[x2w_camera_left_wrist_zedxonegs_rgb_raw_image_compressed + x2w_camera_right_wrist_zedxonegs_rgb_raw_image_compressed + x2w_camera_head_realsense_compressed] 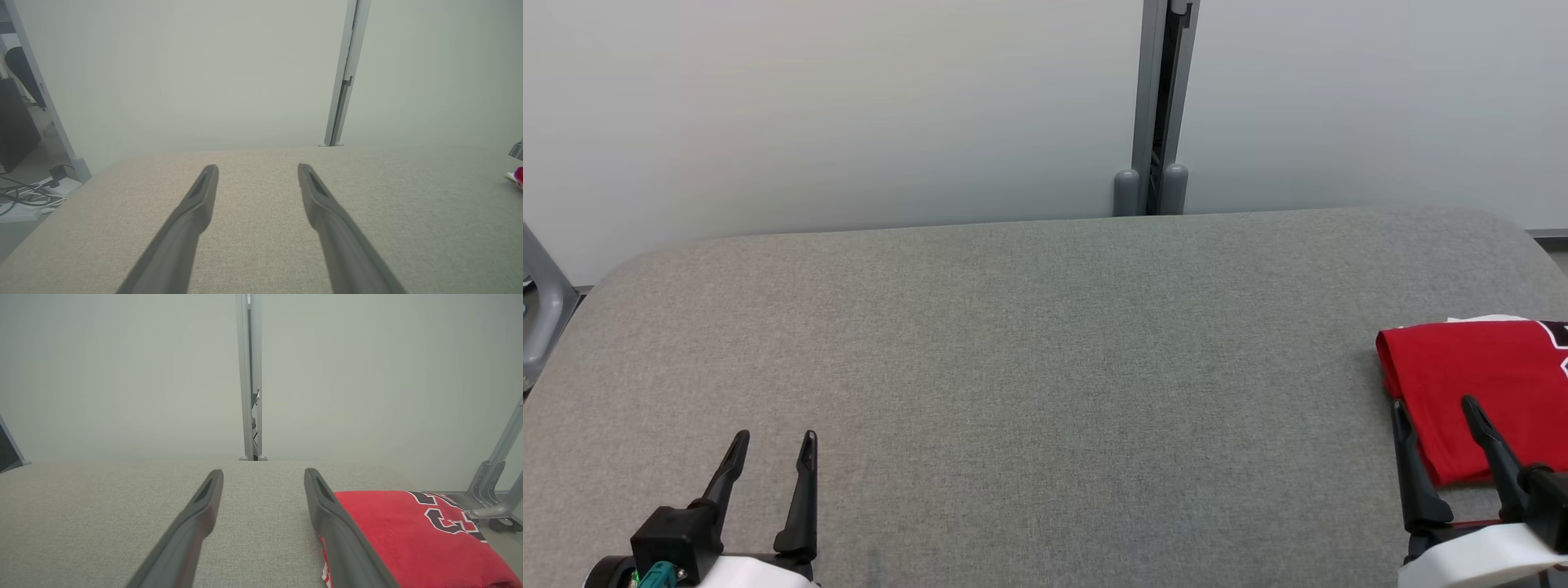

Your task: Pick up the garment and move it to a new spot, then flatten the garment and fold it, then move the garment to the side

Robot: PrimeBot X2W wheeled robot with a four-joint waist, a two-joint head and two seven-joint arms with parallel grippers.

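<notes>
Saw a grey fabric-covered table (1045, 343) spanning the scene, backed by a pale wall (809, 106) with a grey post (1161, 98) at the far edge. Found the garment (1478, 376), red with dark and white lettering, lying folded at the table's right edge. Found the right gripper (1433, 403) at the garment's near left corner, spread wide and gripping nothing; could not tell whether touching the cloth. Found the left gripper (774, 437) near left over bare table, likewise spread wide and empty, well apart from the garment.
</notes>
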